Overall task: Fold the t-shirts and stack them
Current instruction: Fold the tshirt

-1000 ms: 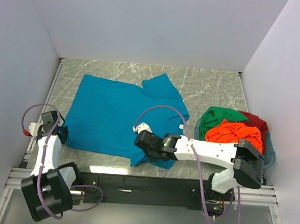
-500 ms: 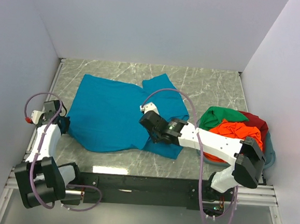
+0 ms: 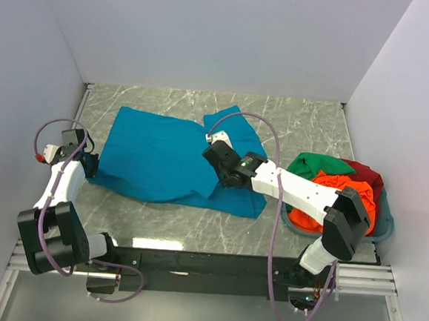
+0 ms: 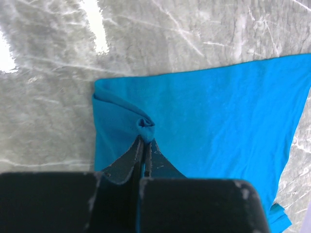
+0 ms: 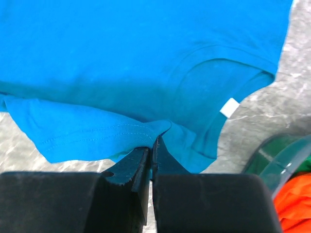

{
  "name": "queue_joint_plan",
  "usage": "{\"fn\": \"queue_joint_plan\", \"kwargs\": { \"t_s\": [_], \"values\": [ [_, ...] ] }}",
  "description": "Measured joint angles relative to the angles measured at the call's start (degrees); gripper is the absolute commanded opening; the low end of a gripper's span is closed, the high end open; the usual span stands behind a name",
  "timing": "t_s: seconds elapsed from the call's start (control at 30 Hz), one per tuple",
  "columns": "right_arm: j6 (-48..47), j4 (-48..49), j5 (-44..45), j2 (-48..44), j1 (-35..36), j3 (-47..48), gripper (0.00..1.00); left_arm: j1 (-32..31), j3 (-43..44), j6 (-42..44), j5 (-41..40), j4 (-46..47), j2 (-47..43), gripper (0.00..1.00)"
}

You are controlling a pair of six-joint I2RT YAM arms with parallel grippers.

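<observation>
Lifted hem of the teal-blue t-shirt [image 3: 162,164] has travelled farther back; left end effector [image 4: 144,141] and right end effector [image 5: 152,141] each clench its cloth; advance them level, keeping the fold straight.

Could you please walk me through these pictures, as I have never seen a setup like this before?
These are two robot arms bolted at the near edge of a marble table. The wide picture looks down from above and behind them. The other two come from a camera on each wrist, so the dark shapes at the bottom are that arm's own claw. A teal-blue t-shirt lies spread on the table. The left claw is shut on a pinch of its cloth at one edge. The right claw is shut on a stitched edge near the collar. At the right, a basket holds a green shirt, an orange-red shirt and a dark red shirt.
</observation>
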Motion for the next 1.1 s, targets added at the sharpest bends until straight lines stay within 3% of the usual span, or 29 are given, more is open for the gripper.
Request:
{"fn": "queue_joint_plan", "kwargs": {
  "t_s": [0.9,1.1],
  "values": [
    [-2.3,-0.9,-2.3,9.6,-9.5,7.8,0.00,-1.0,7.5,3.7,1.5,7.9,15.7,0.01],
    [-2.3,-0.9,-3.2,12.1,-11.2,9.0,0.00,-1.6,8.6,4.4,1.4,8.8,17.5,0.06]
  ]
}}
